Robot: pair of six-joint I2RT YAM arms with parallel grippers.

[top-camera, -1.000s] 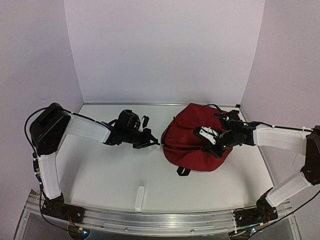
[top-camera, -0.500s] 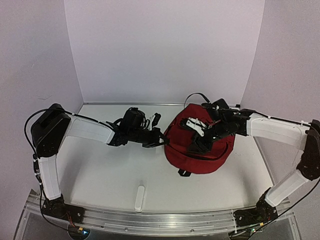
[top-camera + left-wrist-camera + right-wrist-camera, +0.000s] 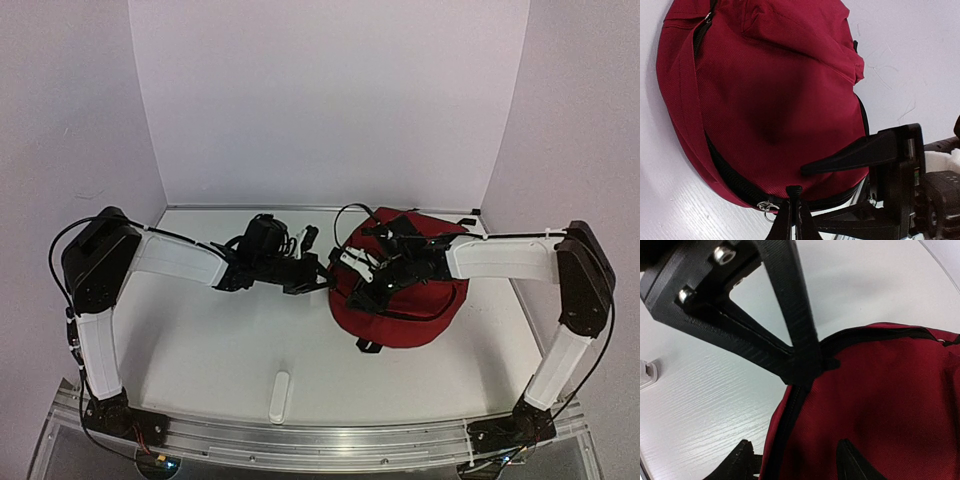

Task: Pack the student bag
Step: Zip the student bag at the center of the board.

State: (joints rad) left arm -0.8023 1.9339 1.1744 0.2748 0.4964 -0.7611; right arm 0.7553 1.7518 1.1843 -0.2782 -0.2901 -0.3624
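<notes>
While my left pincer (image 3: 792,192) pinches the black zip edge (image 3: 730,175) of the dark red soft cloth backpack (image 3: 420,310), my right pincer (image 3: 792,445) hangs half apart above it. The backpack sits right of middle, zip facing front; its long way I cannot tell.

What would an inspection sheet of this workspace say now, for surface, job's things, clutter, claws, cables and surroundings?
Surface: white table, faint grain.
Job's things: dark red bag lies on the table, right of middle.
Clutter: one small white oblong thing near the front edge.
Claws: left claw shut on the bag's zip edge; right claw open over the bag, holding nothing.
Cables: black loop above the right arm; black cable at the left arm's elbow.
Surroundings: pale walls on three sides; metal rail in front.
</notes>
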